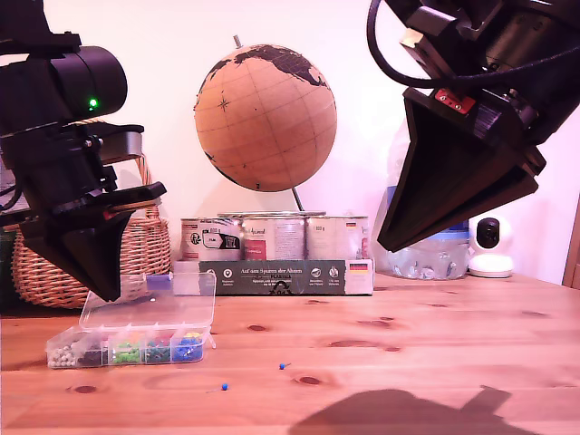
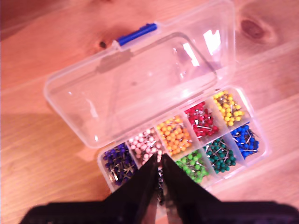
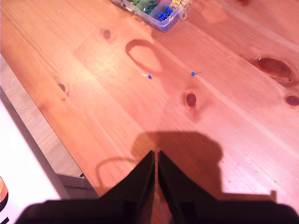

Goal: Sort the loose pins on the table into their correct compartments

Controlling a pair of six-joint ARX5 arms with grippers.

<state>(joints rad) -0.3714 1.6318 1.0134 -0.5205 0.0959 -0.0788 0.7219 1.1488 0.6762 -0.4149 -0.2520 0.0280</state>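
Observation:
The clear compartment box (image 1: pixel 127 346) lies open on the pine table (image 1: pixel 435 353) at the exterior view's left, its lid (image 2: pixel 140 79) folded back. My first gripper (image 2: pixel 159 164) hangs shut just above the box, tips over the pink pins (image 2: pixel 145 142), hiding two front sections. No pin shows between its fingers. Two blue pins (image 1: pixel 284 366) (image 1: pixel 224 387) lie loose in front of the box, also visible as blue pins (image 3: pixel 149 76) (image 3: pixel 192 73). A faint pale sliver (image 3: pixel 228 57) lies farther off; I cannot tell what it is. My second gripper (image 3: pixel 155 154) is shut, empty, high at the exterior view's right (image 1: pixel 385 245).
Behind the box stand a wicker basket (image 1: pixel 140 245), a cork globe (image 1: pixel 265 118), a row of cans (image 1: pixel 272 237) and a dark carton (image 1: pixel 285 276). A water bottle (image 1: pixel 435 258) and a small white camera (image 1: pixel 490 245) sit at the exterior view's back right. The table edge (image 3: pixel 32 121) shows.

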